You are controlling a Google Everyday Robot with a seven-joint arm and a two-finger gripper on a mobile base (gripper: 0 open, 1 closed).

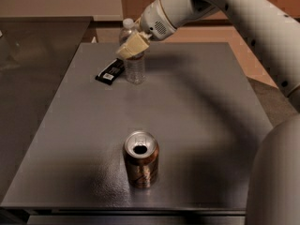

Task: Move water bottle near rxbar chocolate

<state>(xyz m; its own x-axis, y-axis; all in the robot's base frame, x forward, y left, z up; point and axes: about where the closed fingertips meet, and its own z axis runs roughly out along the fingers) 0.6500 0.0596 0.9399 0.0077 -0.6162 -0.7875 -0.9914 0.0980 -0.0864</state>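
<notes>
The gripper [132, 47] sits at the far left of the grey table [201, 107], right up against the upper part of the water bottle [135, 70], and whether it actually has hold of it cannot be told from here. The bottle stands upright on the tabletop, just beside the right end of the rxbar chocolate [109, 72], which lies flat, angled toward the left edge. The white arm [243, 13] reaches in from the right. Down near the front edge stands a brown can [141, 159], well apart, with broad tabletop between and out to the right edge
</notes>
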